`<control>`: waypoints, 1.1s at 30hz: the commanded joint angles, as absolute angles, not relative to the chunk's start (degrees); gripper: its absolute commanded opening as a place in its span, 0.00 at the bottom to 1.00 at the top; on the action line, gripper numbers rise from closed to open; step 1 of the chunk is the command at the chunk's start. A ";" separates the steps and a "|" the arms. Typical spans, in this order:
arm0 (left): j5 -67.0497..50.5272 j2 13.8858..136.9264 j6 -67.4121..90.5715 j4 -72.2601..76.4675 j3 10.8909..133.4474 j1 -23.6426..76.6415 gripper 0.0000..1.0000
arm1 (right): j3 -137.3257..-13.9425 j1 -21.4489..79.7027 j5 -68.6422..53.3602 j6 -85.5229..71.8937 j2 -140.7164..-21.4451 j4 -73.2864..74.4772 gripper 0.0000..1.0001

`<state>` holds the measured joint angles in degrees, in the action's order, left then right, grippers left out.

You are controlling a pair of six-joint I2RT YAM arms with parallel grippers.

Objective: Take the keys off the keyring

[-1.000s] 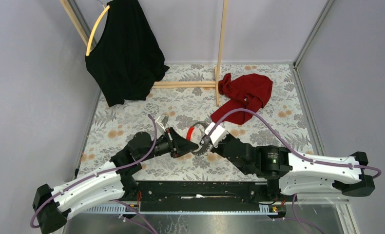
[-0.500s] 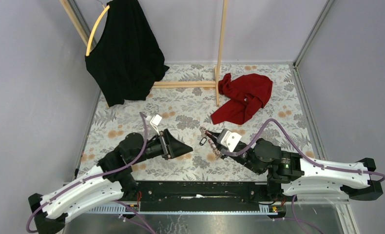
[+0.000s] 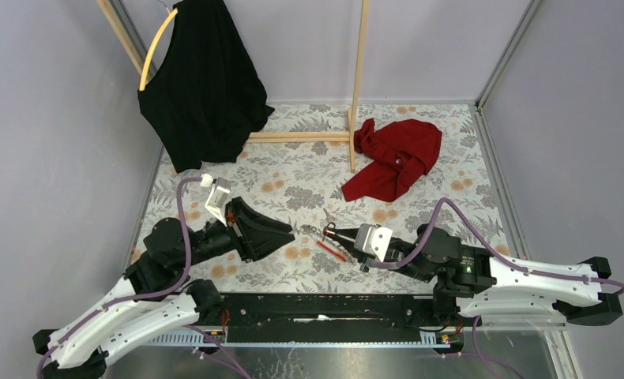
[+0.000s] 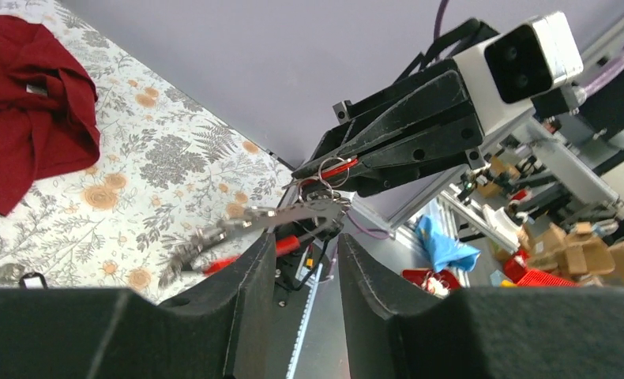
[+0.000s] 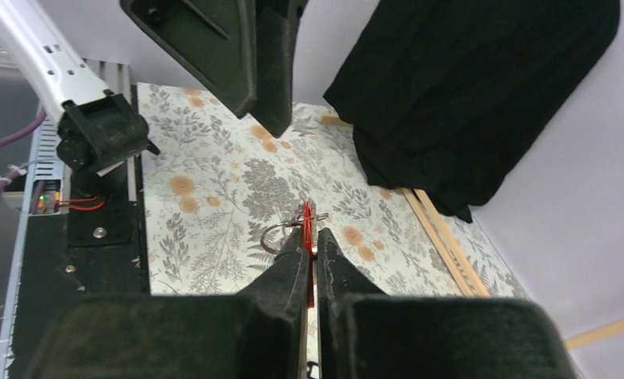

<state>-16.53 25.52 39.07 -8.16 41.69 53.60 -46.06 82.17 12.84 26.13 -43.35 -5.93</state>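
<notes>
Thin grey-and-red strap keyring [image 3: 329, 249] at the near centre of the floral-print table [image 3: 293, 181], in the black right end effector [image 3: 336, 238], small metal keys [image 3: 312, 230] at its right end, black left end effector [image 3: 289, 233] further left, apart, red cloth [image 3: 396, 158] behind right, black garment [image 3: 202, 87] on wooden rack [image 3: 359, 79] back left.

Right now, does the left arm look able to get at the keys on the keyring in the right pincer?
Likely yes. The left pincer is open and points at the strap's loose end, with nothing between them. The right pincer is shut on the keyring, strap sticking out beyond it.
</notes>
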 commanded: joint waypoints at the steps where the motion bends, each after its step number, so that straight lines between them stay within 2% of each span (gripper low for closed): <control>1: -21.37 27.42 30.60 -2.97 43.84 53.77 0.36 | -48.14 82.27 8.12 26.35 -44.07 -8.90 0.00; 11: -22.71 29.57 27.36 -0.83 43.28 53.89 0.34 | -50.02 82.27 8.26 26.57 -47.20 -7.88 0.00; 25: -17.50 28.46 18.85 -4.82 38.55 54.52 0.35 | -51.07 82.28 18.07 29.06 -51.31 -7.24 0.00; 33: -14.10 29.87 12.98 -1.08 35.69 55.72 0.36 | -50.52 82.27 22.44 30.42 -52.05 -7.79 0.00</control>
<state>-16.82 29.17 17.61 -5.76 36.82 55.02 -48.03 82.17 18.26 28.82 -51.72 -5.06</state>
